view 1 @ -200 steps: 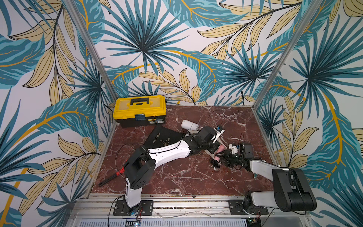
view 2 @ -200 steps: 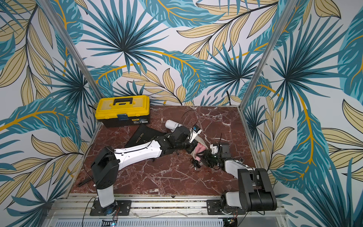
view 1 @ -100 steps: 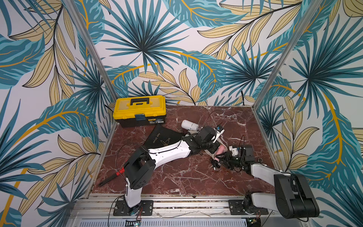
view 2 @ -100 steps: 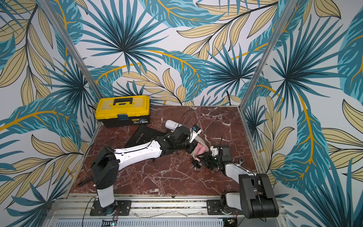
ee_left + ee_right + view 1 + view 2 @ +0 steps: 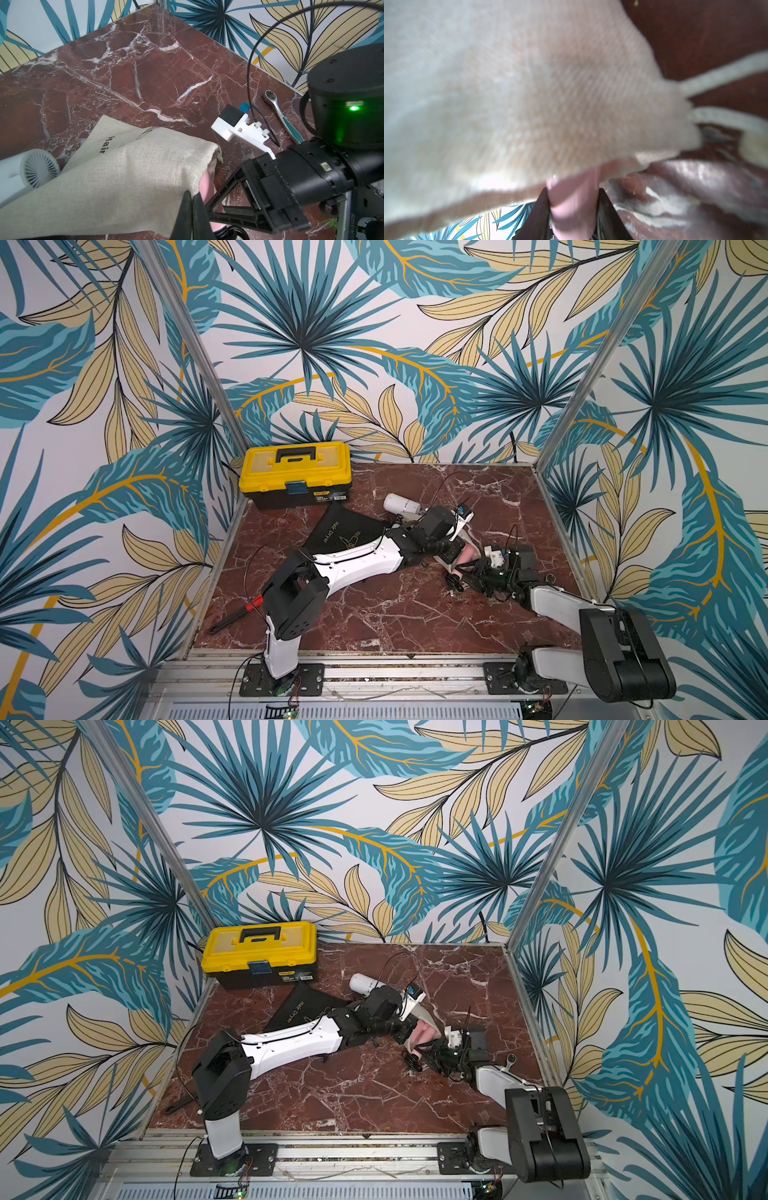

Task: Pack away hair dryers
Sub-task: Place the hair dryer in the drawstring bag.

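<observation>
The pink hair dryer (image 5: 571,205) is half inside a beige drawstring bag (image 5: 124,176), with only its slim handle sticking out of the mouth. My right gripper (image 5: 572,191) is shut on that handle, one black finger on each side. My left gripper (image 5: 192,194) is shut on the bag's rim and holds the mouth up. In both top views the two grippers meet right of the table's middle, around the pink dryer (image 5: 467,554) (image 5: 424,1032). The white hair dryer (image 5: 400,504) (image 5: 31,172) lies behind the left arm, uncovered.
A black bag (image 5: 345,531) printed "Hair Dryer" lies flat under the left arm. A yellow toolbox (image 5: 296,472) stands at the back left. A ratchet wrench (image 5: 278,110) lies near the right wall, a red-handled tool (image 5: 241,614) at the left edge. A black cord bundle (image 5: 453,580) lies beside the right gripper.
The right arm's elbow has swung out toward the front right corner while its gripper stayed at the pink dryer. The left arm and the beige bag have held still.
</observation>
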Robot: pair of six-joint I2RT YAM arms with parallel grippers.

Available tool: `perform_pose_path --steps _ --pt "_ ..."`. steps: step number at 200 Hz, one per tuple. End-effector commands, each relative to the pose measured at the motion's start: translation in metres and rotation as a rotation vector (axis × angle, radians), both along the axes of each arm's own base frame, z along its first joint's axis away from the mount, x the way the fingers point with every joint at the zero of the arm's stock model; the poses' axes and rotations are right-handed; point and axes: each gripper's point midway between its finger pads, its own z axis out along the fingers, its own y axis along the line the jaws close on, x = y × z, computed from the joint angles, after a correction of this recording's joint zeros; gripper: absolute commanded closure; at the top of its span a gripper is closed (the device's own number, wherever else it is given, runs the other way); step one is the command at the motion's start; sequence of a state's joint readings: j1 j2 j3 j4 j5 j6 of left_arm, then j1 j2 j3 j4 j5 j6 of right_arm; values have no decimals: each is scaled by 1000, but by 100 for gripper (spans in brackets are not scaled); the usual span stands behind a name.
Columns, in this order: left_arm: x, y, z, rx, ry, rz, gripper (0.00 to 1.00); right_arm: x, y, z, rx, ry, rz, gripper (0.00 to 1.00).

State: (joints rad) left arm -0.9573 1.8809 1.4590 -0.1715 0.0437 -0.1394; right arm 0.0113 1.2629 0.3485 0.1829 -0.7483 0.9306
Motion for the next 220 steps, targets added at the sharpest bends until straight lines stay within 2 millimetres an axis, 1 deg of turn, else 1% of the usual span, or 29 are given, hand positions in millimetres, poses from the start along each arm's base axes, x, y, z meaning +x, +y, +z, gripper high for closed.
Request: perform_pose_path --steps 1,22,37,47,62,82,101,115,131,153,179,209,220 --pt "-1 8 6 0 -38 -3 100 -1 5 21 15 -48 38 88" --pt "-7 7 2 6 -32 -43 100 4 10 38 64 -105 55 90" --pt "-14 5 0 12 -33 -89 100 6 18 52 111 -149 110 91" --pt "-18 4 0 11 -39 -120 100 5 22 61 118 -182 146 93" --pt "-21 4 4 4 -51 -138 100 4 22 69 105 -208 164 93" --pt "-27 2 17 -43 -68 -173 100 4 24 67 107 -200 186 92" --pt "-35 1 23 -61 -69 -210 100 8 25 67 115 -201 199 92" --pt "-39 7 21 -49 -74 -219 100 11 27 74 140 -220 210 90" --pt "-42 14 15 -29 -81 -222 100 10 30 83 153 -246 241 89" --pt "-45 19 11 -19 -78 -222 100 2 23 70 62 -199 248 89" --pt "-49 18 10 -23 -69 -241 100 2 20 73 81 -214 242 89" --pt "-56 21 11 -33 -59 -266 100 2 6 69 48 -199 214 89" --pt "-56 22 13 -36 -61 -264 100 4 0 69 41 -199 202 89"
